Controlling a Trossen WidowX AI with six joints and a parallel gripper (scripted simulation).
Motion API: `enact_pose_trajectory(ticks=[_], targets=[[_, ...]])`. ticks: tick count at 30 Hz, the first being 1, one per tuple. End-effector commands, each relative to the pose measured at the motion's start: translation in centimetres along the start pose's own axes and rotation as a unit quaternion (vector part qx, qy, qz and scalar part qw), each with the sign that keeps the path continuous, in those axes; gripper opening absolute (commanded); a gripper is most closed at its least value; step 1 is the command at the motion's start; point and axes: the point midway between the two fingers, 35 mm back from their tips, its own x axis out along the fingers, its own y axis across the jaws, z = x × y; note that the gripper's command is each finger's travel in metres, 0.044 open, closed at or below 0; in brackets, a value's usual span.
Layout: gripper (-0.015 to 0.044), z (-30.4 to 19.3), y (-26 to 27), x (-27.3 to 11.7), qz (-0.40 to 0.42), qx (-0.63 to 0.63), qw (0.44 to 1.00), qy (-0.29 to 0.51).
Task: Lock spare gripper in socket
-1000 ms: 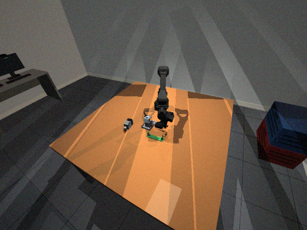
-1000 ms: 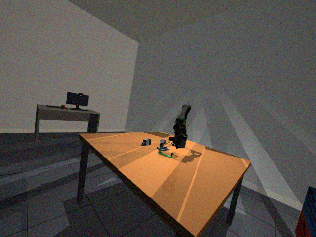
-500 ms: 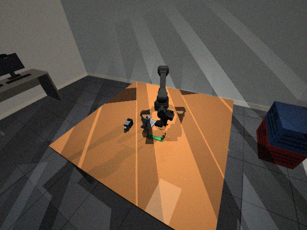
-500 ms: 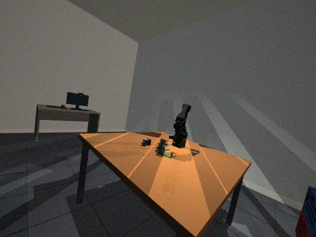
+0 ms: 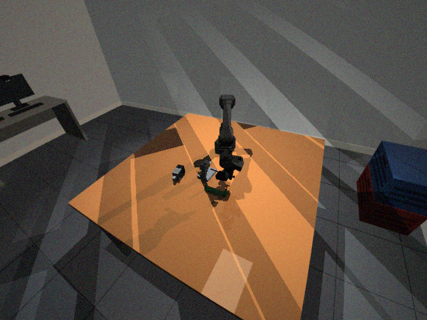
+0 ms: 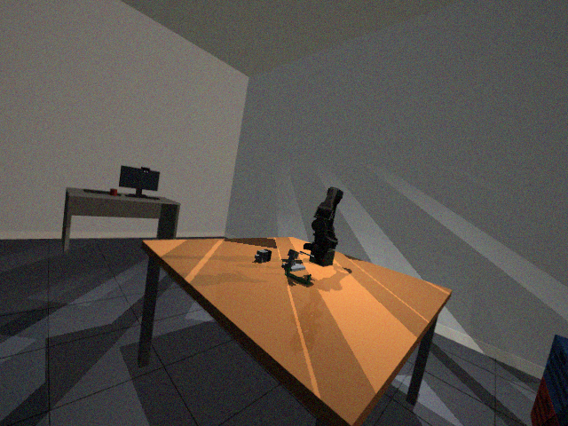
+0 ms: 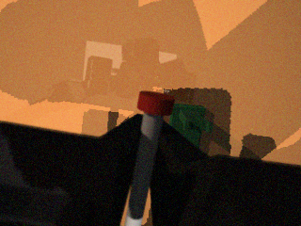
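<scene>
My gripper [image 7: 147, 123] is shut on the lock pin, beside the mount and above the table. The pin has a red head [image 7: 155, 104] and a grey shaft [image 7: 147, 146]; the shaft's far end is cut off in the wrist view. In the exterior view the thin pin [image 6: 306, 254] points toward the mount; I cannot tell whether its end touches the socket. The mount has a pale base [image 5: 209, 174] [image 6: 297, 266] and a shadowed upright [image 5: 203, 168] [image 6: 292, 255]. The spare gripper, a black and light grey block [image 5: 178, 171] [image 6: 263, 256], lies apart to the left.
A green holder [image 5: 216, 190] [image 6: 296, 277] [image 7: 188, 118] with raised ends stands on the orange table [image 5: 165, 220] [image 6: 256, 303], close in front of the mount and my gripper. Blue and red crates [image 5: 396, 186] stand off the table on the right. Strong shadow bands cross the table.
</scene>
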Motion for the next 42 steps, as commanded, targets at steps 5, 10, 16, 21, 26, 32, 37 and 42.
enact_pose_trajectory(ticks=[5, 10, 16, 21, 26, 32, 37, 42], targets=[[0.0, 1.3, -1.8, 0.3, 0.007, -0.018, 1.0, 0.001], [0.0, 2.1, -2.9, 0.4, 0.008, -0.028, 1.0, 0.001], [0.0, 3.0, -4.1, 0.5, 0.009, -0.039, 0.999, 0.0], [0.0, 3.0, -4.1, 0.8, 0.006, -0.039, 0.999, 0.0], [0.0, 2.9, -4.1, 1.5, 0.002, -0.04, 0.999, -0.002], [0.0, 2.7, -4.1, 2.3, -0.002, -0.041, 0.999, -0.003], [0.0, 2.6, -4.1, 3.0, -0.005, -0.041, 0.999, -0.005], [0.0, 2.5, -4.1, 3.6, -0.008, -0.041, 0.999, -0.006]])
